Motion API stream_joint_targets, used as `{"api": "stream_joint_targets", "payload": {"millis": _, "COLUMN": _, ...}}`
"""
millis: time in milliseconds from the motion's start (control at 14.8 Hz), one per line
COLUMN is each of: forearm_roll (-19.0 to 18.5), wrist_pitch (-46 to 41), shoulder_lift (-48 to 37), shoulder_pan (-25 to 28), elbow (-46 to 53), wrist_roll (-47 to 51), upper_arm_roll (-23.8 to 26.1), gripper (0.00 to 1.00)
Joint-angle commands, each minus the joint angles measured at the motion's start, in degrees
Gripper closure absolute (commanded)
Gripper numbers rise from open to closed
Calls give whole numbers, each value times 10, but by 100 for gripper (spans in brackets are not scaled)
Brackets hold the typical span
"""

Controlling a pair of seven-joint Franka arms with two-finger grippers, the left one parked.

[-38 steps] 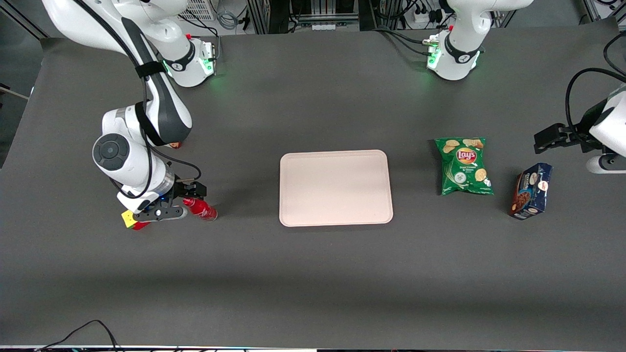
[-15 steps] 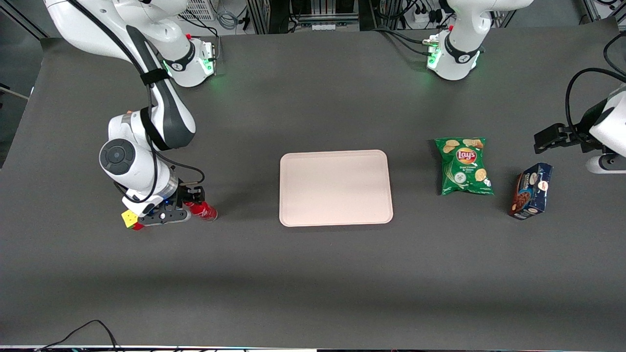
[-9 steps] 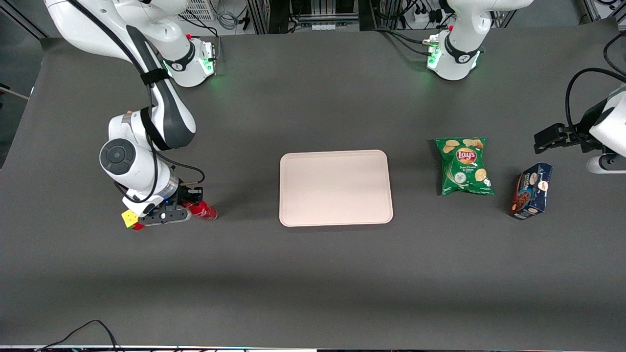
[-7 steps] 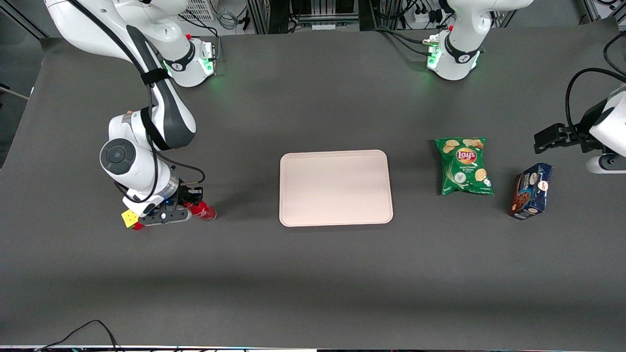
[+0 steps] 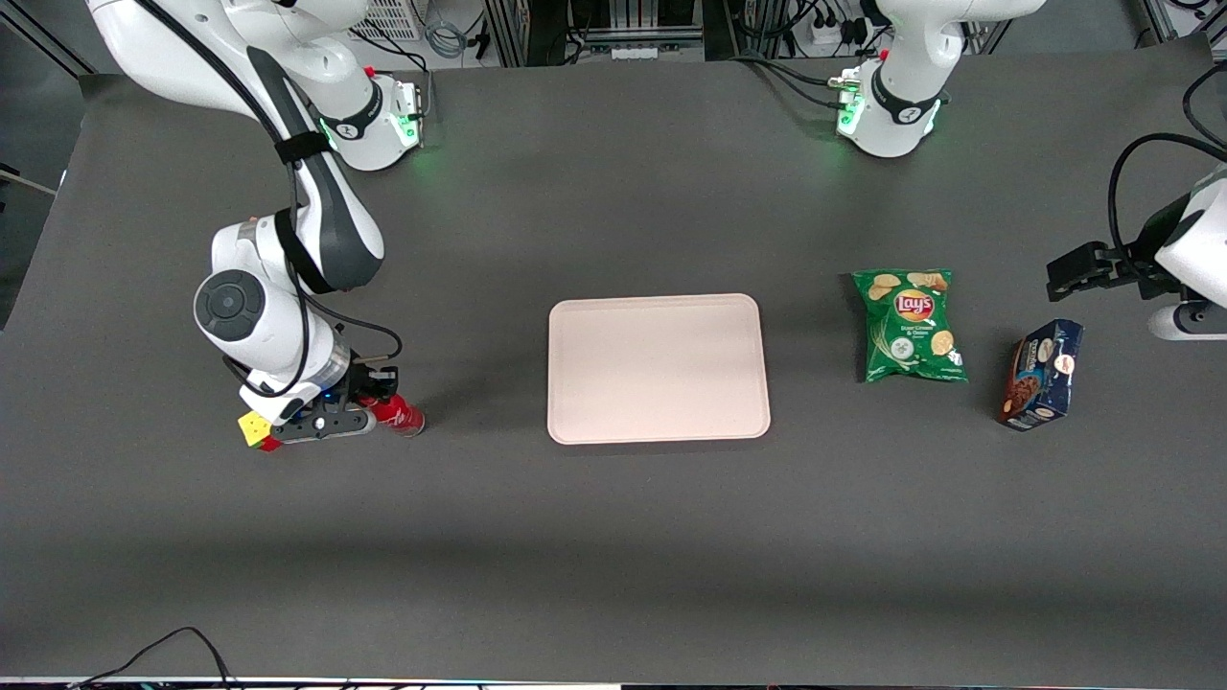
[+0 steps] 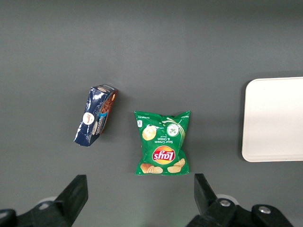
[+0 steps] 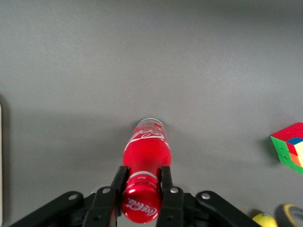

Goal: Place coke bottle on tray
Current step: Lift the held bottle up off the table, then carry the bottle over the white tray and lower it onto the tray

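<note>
One bottle: the coke bottle stands upright on the table, right in the gripper, base pointing down.
Grip: fingers are clamped on the neck just under the red cap, one on each side, so it's pinched tight as far as I can tell.
Lifted?: can't say for sure, it looks like it's resting on the table or barely off it.
Tray: the tray sits well apart from the gripper, toward the parked arm's end, with nothing on it.
Handling guess: small, rigid plastic, probably light-ish, but round and smooth, so it'll want to roll or swivel.
Where to hold: the neck is a narrow spot and the body hangs out past the fingers, so I'd expect it to sway or pivot when raised. The fatter middle would be steadier, but the neck grip is what's on.
Neighbours: cube just beside the gripper, away from the tray.
Also around: chips and a blue box, both well past the tray.
</note>
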Motion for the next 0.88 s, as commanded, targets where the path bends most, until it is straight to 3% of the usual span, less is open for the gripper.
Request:
{"api": "stream_joint_targets", "payload": {"millis": 0, "forearm_roll": -4, "wrist_pitch": -100, "shoulder_lift": -55, "shoulder_pan": -2, "elbow": 49, "wrist_roll": -8, "upper_arm_roll": 5, "gripper": 100}}
{"api": "stream_joint_targets", "payload": {"millis": 337, "forearm_roll": 0, "wrist_pitch": -300, "shoulder_lift": -87, "shoulder_pan": -2, "elbow": 200, "wrist_roll": 4, "upper_arm_roll": 23, "gripper": 100}}
{"api": "stream_joint_targets", "payload": {"millis": 539, "forearm_roll": 32, "wrist_pitch": -357, "shoulder_lift": -77, "shoulder_pan": -1, "elbow": 271, "wrist_roll": 46, "upper_arm_roll": 40, "gripper": 100}}
{"api": "stream_joint_targets", "payload": {"millis": 809, "forearm_roll": 34, "wrist_pitch": -393, "shoulder_lift": -37, "shoulder_pan": 17, "elbow": 352, "wrist_roll": 135, "upper_arm_roll": 69, "gripper": 100}}
